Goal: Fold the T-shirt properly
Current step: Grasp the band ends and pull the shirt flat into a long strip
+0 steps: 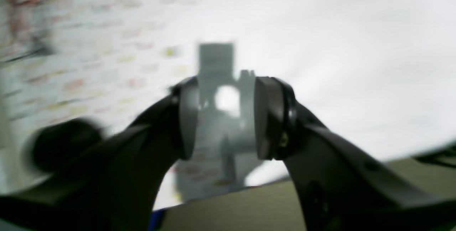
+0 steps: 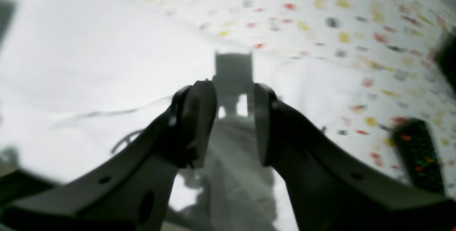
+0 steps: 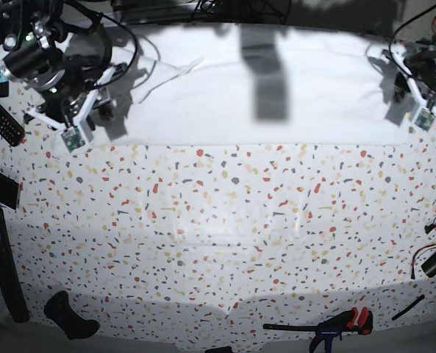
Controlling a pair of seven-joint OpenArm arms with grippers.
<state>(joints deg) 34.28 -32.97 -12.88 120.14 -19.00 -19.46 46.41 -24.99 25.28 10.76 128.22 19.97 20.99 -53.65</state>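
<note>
Motion blur softens both wrist views, and no brand, label or lettering can be read anywhere. In the base view, at the left edge, a black remote control (image 3: 1,118) lies partly cut off on the speckled table covering (image 3: 225,220), a white sheet flecked with red, grey and yellow. Just beside it hangs the right gripper (image 2: 233,124), its dark curved fingers (image 2: 194,124) parted with nothing between them, poised over the left end of the T-shirt (image 3: 276,88). The shirt, plain white, soft and faintly creased, lies spread in a wide flat band along the far side of the table, crossed by grey shadows. At the right, the left gripper (image 1: 222,117) likewise stands parted and empty above the shirt's right end. A red-handled bar clamp (image 3: 328,325) rests at the table's near edge.
</note>
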